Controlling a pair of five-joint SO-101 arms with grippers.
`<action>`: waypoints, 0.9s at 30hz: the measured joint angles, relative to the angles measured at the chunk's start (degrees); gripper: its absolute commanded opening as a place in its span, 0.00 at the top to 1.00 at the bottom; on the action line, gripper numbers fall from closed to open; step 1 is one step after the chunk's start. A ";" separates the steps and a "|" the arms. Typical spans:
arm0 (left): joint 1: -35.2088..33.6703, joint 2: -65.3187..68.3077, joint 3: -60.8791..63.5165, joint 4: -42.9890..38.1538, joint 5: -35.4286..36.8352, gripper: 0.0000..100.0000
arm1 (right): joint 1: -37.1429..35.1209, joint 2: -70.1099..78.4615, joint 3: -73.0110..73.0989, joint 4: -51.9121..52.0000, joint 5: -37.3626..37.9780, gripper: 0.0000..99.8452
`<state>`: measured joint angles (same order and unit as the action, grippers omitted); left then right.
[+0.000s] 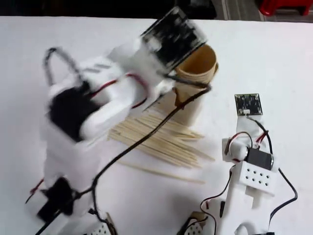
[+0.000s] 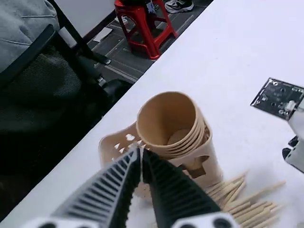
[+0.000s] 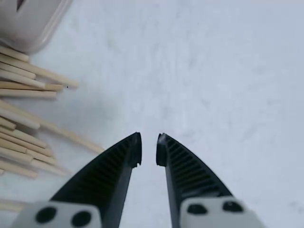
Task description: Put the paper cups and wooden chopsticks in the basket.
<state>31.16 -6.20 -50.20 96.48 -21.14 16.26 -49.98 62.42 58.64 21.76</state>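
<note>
**Status.** The stack of paper cups [image 2: 171, 121] stands inside the beige perforated basket [image 2: 113, 145], just beside the far edge of the bench [image 2: 237, 57]. The wooden chopsticks [image 1: 156, 139] lie loose in a heap on the bench, just beside the basket's foot, toward the middle. The left pincer [image 2: 141, 159] is closed and empty, above the basket rim beside the cups. The right pincer [image 3: 148, 151] is slightly parted and empty, low over bare bench near the heap.

**Hazards.**
- The cups rise above the basket wall. A knock from the left pincer could tip the basket towards the bench edge.
- The chopsticks are thin and lie flat. A grasp may slip and scatter them.
- The black cable [image 1: 142, 139] crosses the heap and may snag.

**Markings.** No legible writing appears on the cups, basket or chopsticks.
</note>
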 measured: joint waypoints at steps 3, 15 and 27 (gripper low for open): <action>-4.13 -4.13 0.00 3.60 -0.62 0.98 | 0.00 0.00 0.62 0.00 0.00 0.94; -13.10 -27.87 11.69 5.80 3.87 0.98 | -3.16 0.00 0.62 3.34 0.00 0.94; -29.36 -62.42 66.20 -16.18 6.51 0.98 | -12.48 0.00 -0.97 7.47 0.00 0.94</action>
<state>1.80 -68.62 16.00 80.31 -14.64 3.78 -49.98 61.45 66.11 21.76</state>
